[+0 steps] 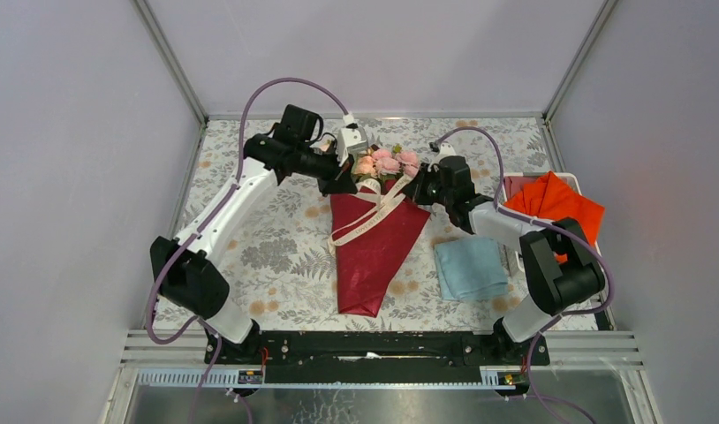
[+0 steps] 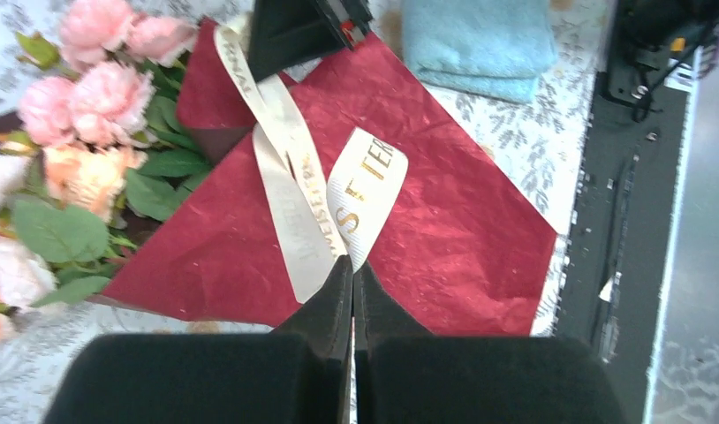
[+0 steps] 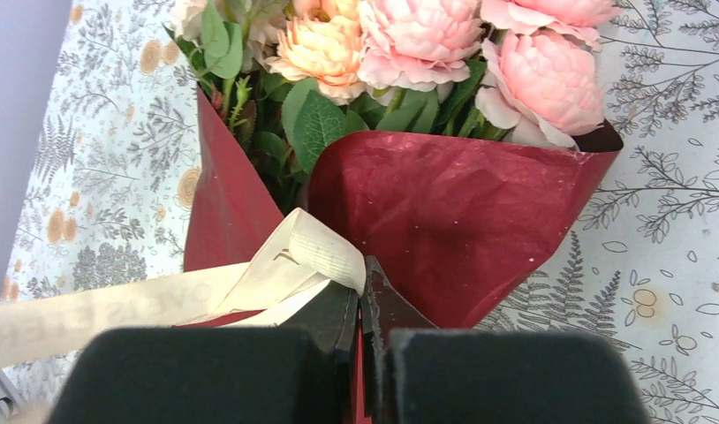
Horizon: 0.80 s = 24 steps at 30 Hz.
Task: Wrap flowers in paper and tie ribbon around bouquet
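- top view: bouquet of pink blooms in a tapering cone of dark crimson crinkled paper lies on the fern-print tablecloth, blooms at the far end.
- left wrist view: left gripper pinched shut on the cream flat ribbon; gold lettering legible.
- right wrist view: right gripper clamped shut on a folded ribbon loop.
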Tool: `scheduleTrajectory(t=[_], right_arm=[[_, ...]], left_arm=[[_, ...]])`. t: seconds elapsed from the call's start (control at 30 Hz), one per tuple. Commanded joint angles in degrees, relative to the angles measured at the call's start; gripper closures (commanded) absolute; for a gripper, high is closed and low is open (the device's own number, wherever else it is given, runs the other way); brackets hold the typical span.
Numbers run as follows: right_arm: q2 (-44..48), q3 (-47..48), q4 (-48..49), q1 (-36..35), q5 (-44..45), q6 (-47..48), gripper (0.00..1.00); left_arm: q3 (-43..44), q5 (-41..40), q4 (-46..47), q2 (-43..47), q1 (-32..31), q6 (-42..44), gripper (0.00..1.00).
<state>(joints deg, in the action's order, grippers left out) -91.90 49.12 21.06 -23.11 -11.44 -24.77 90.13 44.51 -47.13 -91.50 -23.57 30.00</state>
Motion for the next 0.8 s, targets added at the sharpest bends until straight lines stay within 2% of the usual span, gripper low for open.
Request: scheduleTrajectory(t=[0.0, 0.17, 0.33, 0.43, 0.53, 0.63, 0.7, 0.77], right_arm=[[-1.06, 2.99, -1.23, 0.94, -1.18, 2.27, 1.00], [-2.06, 2.55, -1.39, 1.12, -2.37, 2.69, 1.00], [-3.11, 3.06, -1.86, 1.14, -4.36, 2.76, 1.00], [-3.32, 3.85, -2.56, 1.14, -6.12, 3.37, 1.00], [-3.84, 5.03, -3.72, 1.05, -8.31, 3.41, 1.00], [-4.26, 5.84, -4.33, 0.93, -9.47, 3.25, 1.00], [-4.25, 6.09, -4.76, 0.80, -9.73, 3.24, 1.00], [-4.17, 6.36, -5.25, 0.71, -9.99, 3.32, 1.00]], left_arm=[[0.13, 4.75, -7.49, 0.09, 3.19, 1.32, 1.00], [-4.31, -2.79, -4.01, 3.54, 9.54, -4.98, 0.99], [-14.92, -12.75, -3.16, 4.52, 14.71, -2.10, 0.96], [-20.70, -22.16, -2.76, 5.63, 16.63, 2.70, 0.81], [-23.02, -37.34, 0.74, 5.44, 17.07, 4.96, 0.61], [-20.68, -48.17, 5.96, 3.81, 16.77, 4.25, 0.58], [-15.86, -45.77, 5.66, 2.36, 15.18, 3.13, 0.55], [-12.58, -33.66, 3.51, 1.75, 11.37, 5.10, 0.45]])
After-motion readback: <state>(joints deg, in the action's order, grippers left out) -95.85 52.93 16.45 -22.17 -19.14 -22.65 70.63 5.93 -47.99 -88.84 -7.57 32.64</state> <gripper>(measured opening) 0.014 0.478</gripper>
